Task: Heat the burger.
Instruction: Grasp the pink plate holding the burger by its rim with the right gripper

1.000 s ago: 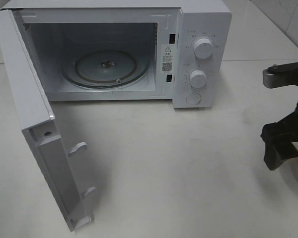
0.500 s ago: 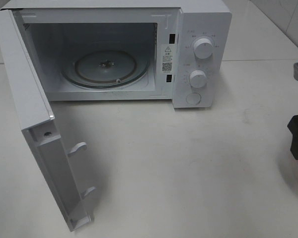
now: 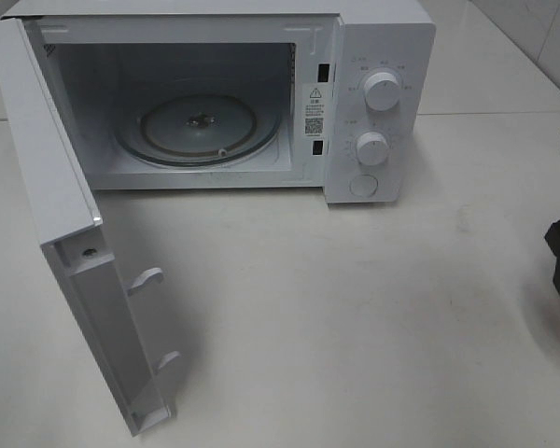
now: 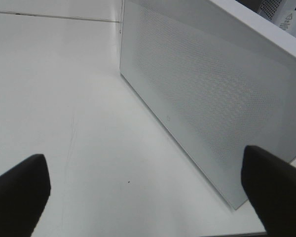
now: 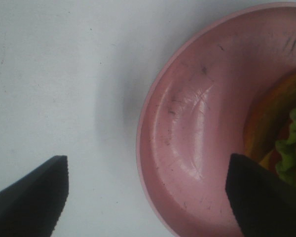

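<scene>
Right gripper (image 5: 148, 197) spread over the plate (image 5: 187, 123) rim (left gripper (image 4: 148, 192) also spread): a shallow pinch could tilt the plate and spill the burger (image 5: 281, 133).

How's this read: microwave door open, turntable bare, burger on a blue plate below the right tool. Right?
Not quite. The plate is pink, not blue; the right wrist view shows it. The rest holds: microwave door open, turntable bare, burger on that plate below the right tool.
</scene>
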`<state>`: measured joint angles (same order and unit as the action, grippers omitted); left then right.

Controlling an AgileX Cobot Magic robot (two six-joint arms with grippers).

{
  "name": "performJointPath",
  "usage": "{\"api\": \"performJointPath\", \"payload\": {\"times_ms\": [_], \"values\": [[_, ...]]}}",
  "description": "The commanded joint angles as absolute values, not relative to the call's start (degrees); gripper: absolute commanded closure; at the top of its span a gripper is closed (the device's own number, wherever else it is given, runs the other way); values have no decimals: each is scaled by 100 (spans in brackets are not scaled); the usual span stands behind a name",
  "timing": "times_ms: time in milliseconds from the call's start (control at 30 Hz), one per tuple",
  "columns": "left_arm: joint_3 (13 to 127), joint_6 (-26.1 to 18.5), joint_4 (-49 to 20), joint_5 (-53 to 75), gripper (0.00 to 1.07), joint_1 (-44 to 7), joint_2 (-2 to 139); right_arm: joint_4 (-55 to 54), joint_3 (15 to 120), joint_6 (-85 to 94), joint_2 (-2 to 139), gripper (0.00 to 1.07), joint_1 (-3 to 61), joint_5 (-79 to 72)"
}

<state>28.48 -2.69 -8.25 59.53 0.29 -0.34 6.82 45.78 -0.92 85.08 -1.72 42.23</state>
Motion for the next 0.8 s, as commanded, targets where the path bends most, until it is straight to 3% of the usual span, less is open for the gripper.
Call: {"api": "performJointPath", "payload": {"times_ms": [33, 800], "values": [[2836, -264, -854, 5924, 9, 11, -143, 739, 4607, -92, 8692, 24, -195, 4108], [2836, -264, -854, 5924, 9, 11, -143, 1003, 4607, -498, 10084, 27, -195, 3455]]}}
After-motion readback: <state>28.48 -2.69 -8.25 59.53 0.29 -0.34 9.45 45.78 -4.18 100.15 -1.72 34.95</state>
